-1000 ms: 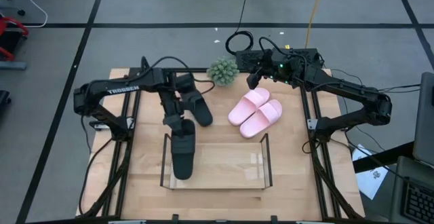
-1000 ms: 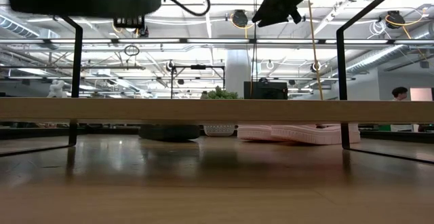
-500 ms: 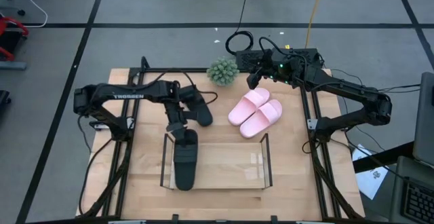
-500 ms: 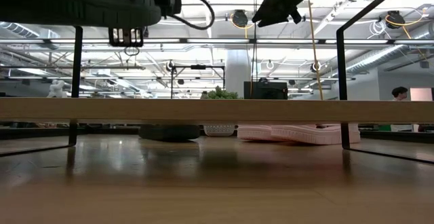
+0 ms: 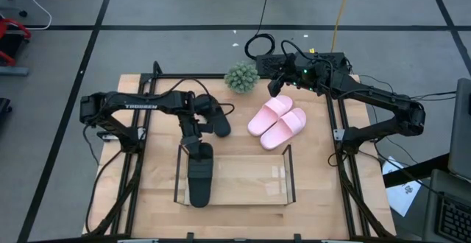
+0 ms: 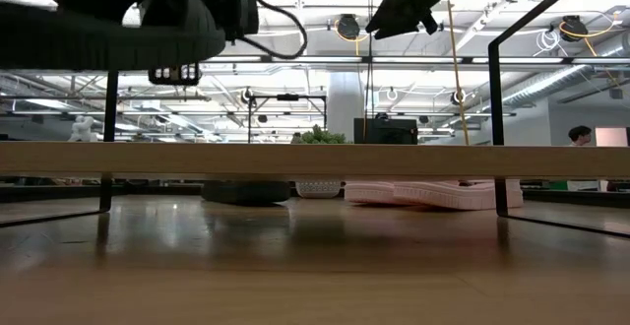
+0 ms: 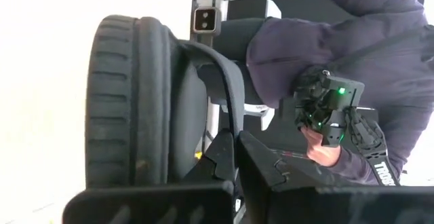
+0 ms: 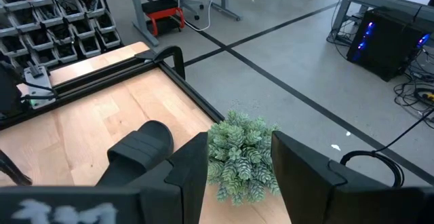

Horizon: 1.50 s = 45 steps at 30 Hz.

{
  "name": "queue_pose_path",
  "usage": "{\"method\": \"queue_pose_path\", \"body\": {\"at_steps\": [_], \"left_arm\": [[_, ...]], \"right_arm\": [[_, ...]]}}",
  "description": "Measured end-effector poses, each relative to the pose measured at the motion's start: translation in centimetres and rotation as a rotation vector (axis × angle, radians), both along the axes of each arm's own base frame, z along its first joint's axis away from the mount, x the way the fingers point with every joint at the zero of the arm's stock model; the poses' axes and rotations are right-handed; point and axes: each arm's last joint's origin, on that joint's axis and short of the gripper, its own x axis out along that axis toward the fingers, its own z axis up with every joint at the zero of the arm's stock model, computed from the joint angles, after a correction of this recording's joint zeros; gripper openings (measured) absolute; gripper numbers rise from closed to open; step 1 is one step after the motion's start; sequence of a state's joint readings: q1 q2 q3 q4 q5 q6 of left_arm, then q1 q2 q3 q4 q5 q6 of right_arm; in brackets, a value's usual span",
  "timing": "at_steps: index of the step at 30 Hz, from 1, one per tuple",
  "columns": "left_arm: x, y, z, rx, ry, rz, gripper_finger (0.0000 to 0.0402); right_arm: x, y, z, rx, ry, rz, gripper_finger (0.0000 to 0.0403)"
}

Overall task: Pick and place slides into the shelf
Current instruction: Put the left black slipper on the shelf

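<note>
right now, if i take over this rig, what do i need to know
Left gripper: fingers shut on a matte black slip-on slide, held over the left end of the light wooden shelf with black wire ends; the low view shows it up in the air, not yet set down.
Right gripper: open, empty, waiting at the table's far edge beside a small green potted plant.
Second black slide: on the table behind the shelf.
Pale pink pair of slides: side by side on the table, behind the shelf's right end.
Done: nothing resting in the shelf yet.
Left: lower and release this slide, then place the other three.
</note>
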<state>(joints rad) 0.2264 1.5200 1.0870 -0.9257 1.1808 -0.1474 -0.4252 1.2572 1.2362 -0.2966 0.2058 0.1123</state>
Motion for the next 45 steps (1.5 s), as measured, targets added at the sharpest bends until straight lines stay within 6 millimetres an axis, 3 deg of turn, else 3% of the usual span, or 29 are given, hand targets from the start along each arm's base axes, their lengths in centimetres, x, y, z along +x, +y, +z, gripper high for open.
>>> {"method": "queue_pose_path", "body": {"at_steps": [11, 45], "left_arm": [[-0.7, -0.2, -1.6, -0.004, 0.033, -0.006, 0.0], [-1.0, 0.2, -2.4, 0.098, 0.005, -0.013, 0.0]], "right_arm": [[0.0, 0.0, 0.0, 0.001, 0.0, 0.0, 0.0153], [0.0, 0.1, 0.0, 0.042, -0.033, -0.017, 0.0153]]}}
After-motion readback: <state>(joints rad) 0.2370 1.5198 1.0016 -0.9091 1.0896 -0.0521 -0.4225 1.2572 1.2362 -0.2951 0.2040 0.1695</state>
